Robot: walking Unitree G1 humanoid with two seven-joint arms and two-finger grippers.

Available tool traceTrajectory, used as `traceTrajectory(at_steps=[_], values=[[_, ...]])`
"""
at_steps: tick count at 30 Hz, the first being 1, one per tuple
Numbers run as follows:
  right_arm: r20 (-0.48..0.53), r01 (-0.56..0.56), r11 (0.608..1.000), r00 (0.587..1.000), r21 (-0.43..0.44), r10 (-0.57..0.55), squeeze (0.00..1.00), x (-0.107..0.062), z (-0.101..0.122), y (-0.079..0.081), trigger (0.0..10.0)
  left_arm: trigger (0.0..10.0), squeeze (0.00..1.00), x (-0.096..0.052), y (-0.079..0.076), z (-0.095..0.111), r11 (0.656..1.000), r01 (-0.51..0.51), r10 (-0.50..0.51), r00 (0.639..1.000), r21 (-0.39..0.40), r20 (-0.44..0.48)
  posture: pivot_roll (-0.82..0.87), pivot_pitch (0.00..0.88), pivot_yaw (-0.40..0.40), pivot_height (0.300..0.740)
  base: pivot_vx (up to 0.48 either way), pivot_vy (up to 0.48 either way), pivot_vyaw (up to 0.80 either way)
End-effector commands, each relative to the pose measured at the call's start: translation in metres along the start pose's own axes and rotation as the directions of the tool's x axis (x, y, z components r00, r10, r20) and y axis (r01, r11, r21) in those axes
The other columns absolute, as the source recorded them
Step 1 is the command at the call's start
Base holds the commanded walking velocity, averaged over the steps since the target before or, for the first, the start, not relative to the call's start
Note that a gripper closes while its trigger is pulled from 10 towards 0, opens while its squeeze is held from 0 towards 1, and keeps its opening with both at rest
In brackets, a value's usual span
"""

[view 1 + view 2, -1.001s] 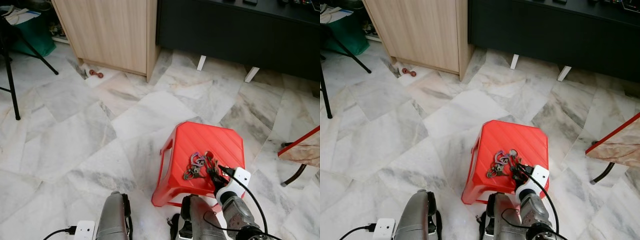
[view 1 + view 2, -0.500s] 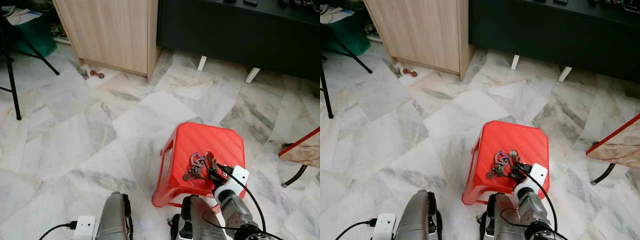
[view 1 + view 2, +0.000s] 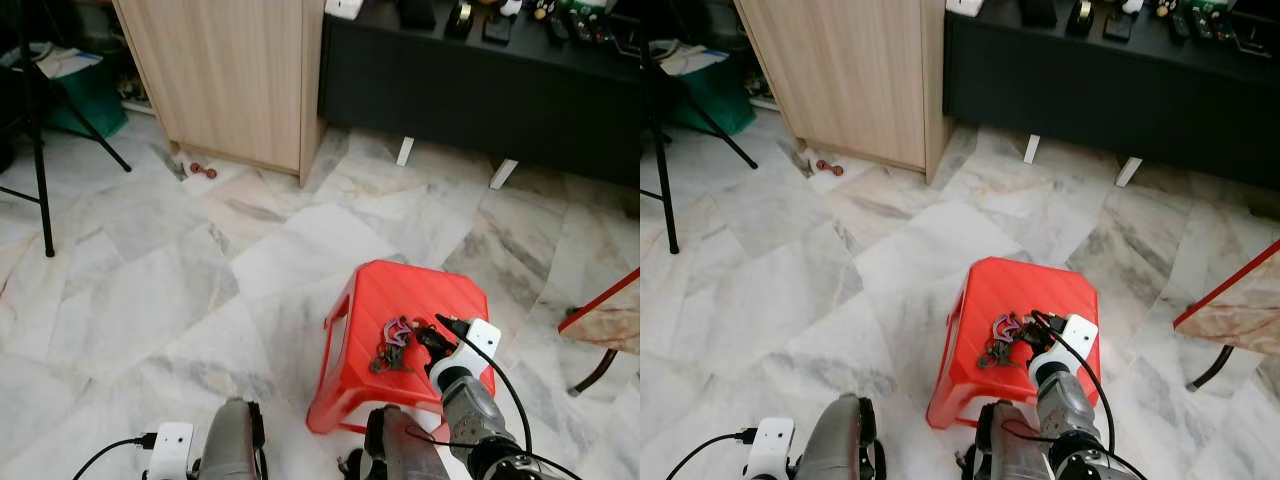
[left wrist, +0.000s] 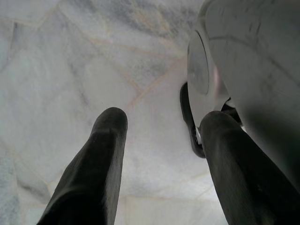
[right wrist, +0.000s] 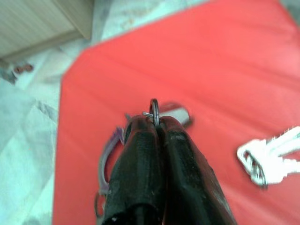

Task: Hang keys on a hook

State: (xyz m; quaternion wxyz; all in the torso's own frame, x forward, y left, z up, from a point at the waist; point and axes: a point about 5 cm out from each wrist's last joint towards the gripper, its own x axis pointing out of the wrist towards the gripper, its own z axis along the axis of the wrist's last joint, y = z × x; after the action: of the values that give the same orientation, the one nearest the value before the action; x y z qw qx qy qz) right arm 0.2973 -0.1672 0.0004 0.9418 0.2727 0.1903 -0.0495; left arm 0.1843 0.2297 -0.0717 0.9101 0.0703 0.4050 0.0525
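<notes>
The right pincer point(image 5: 156, 123) is reaching down over the red plastic stool point(image 3: 400, 300), its two black fingers point(image 5: 140, 159) pressing together on a thin metal key ring point(image 5: 154, 112) that is standing on edge at their tips. The bunch of keys point(image 3: 393, 343) is lying on the stool's seat just beside the pincer, on the side toward the robot's left, with a purple loop point(image 5: 107, 154) trailing alongside the fingers. A separate set of silver keys point(image 5: 269, 157) is resting on the seat on the other side of the pincer, apart from it.

The left pincer point(image 4: 159, 164) is hanging idle over the marble floor point(image 3: 150, 260), its fingers spread with nothing between them, well apart from the stool, so the right arm is clearly the nearer one.

No hook is recognisable among the wooden cabinet point(image 3: 240, 70) and dark sideboard point(image 3: 480, 80) ahead. The grasp is looking secured at the ring; the coming move, likely, is lifting the bunch straight up off the seat.
</notes>
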Motion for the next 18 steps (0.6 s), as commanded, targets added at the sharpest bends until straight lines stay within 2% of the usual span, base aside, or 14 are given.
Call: traceTrajectory(at_steps=[1,2,3,5,6,12,18], values=[[0.058,0.004,1.0,0.998,-0.009,-0.003,0.0,0.001,0.012,-0.004,0.0,10.0,0.0,-0.002,-0.009,-0.012,0.999,0.03,-0.029,0.998,0.02,-0.05,0.12,0.101,-0.094,0.618,0.0,0.0,0.0],[0.066,0.002,1.0,0.998,-0.009,-0.001,0.0,0.001,0.014,-0.003,0.0,10.0,0.0,-0.002,-0.01,-0.012,0.999,0.031,-0.03,0.998,0.02,-0.05,0.12,0.093,-0.093,0.618,0.0,0.0,0.0],[0.08,-0.007,0.999,0.997,-0.035,0.01,0.0,0.002,0.017,-0.002,8.0,10.0,0.0,-0.002,-0.01,-0.011,0.999,0.031,-0.03,0.998,0.021,-0.051,0.12,0.085,-0.094,0.618,0.0,0.0,0.0],[0.091,-0.017,0.998,0.996,-0.067,0.023,0.0,0.002,0.019,0.0,8.0,10.0,0.0,-0.002,-0.01,-0.01,0.999,0.032,-0.031,0.998,0.021,-0.051,0.12,0.085,-0.094,0.618,0.0,0.0,0.0],[0.106,-0.042,0.994,0.993,-0.1,0.052,0.0,0.003,0.022,0.005,10.0,10.0,0.0,-0.001,-0.01,-0.009,0.999,0.035,-0.034,0.998,0.025,-0.048,0.12,0.079,-0.096,0.618,0.0,0.0,0.0],[0.188,-0.085,0.978,0.975,-0.191,0.122,0.0,0.004,0.036,0.016,10.0,10.0,0.0,0.001,-0.011,-0.003,0.999,0.029,-0.029,0.999,0.015,-0.035,0.11,0.064,-0.095,0.618,0.0,0.0,0.0],[0.227,-0.076,0.976,0.966,-0.202,0.123,0.0,0.002,0.042,0.013,10.0,10.0,0.0,0.001,-0.01,-0.004,1.0,0.027,-0.027,0.999,0.006,-0.04,0.1,0.059,-0.089,0.618,0.0,0.0,0.0]])
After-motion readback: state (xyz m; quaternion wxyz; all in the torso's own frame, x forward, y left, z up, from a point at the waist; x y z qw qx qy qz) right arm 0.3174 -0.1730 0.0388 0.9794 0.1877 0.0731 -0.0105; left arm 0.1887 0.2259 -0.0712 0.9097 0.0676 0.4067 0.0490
